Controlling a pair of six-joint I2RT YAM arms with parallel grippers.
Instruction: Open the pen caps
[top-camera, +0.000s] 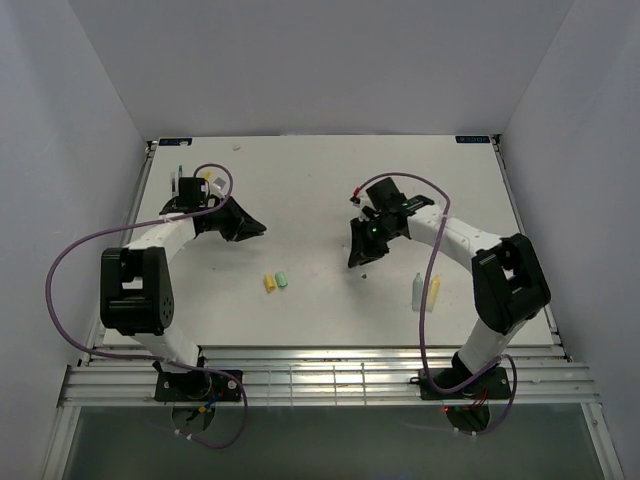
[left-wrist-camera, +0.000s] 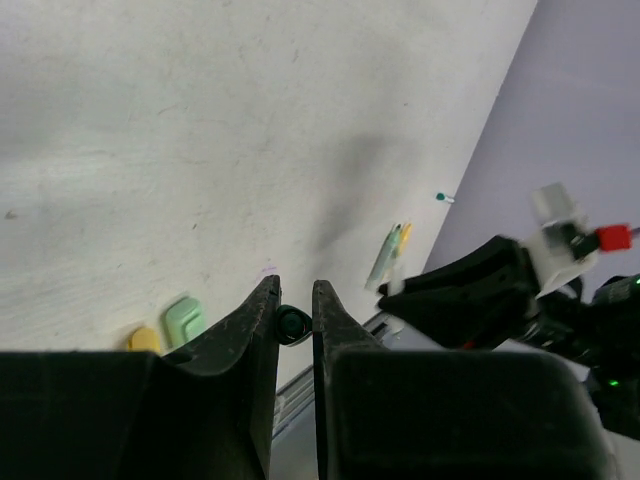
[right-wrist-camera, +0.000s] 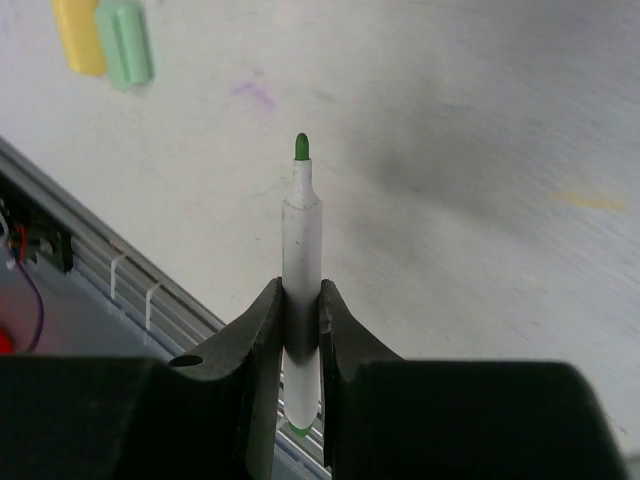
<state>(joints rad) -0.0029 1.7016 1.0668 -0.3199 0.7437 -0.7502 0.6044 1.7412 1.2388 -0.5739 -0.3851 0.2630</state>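
My left gripper (left-wrist-camera: 295, 290) is shut on a small dark teal pen cap (left-wrist-camera: 291, 323), held above the table with its open end facing the camera. Over at centre right, my right gripper (right-wrist-camera: 298, 290) is shut on a white pen (right-wrist-camera: 301, 235), and the pen's bare green tip (right-wrist-camera: 300, 148) points away from the jaws. In the top view the left gripper (top-camera: 258, 230) and right gripper (top-camera: 358, 258) hang apart over the middle of the table. A yellow cap (top-camera: 269, 283) and a light green cap (top-camera: 282, 278) lie side by side between them.
Two uncapped marker barrels, pale green (top-camera: 417, 291) and yellow (top-camera: 433, 291), lie near the right arm. More pens (top-camera: 180, 182) sit at the far left by the left arm's wrist. Purple cables (top-camera: 70, 260) loop round both arms. A slotted metal rail (top-camera: 320, 375) runs along the near edge.
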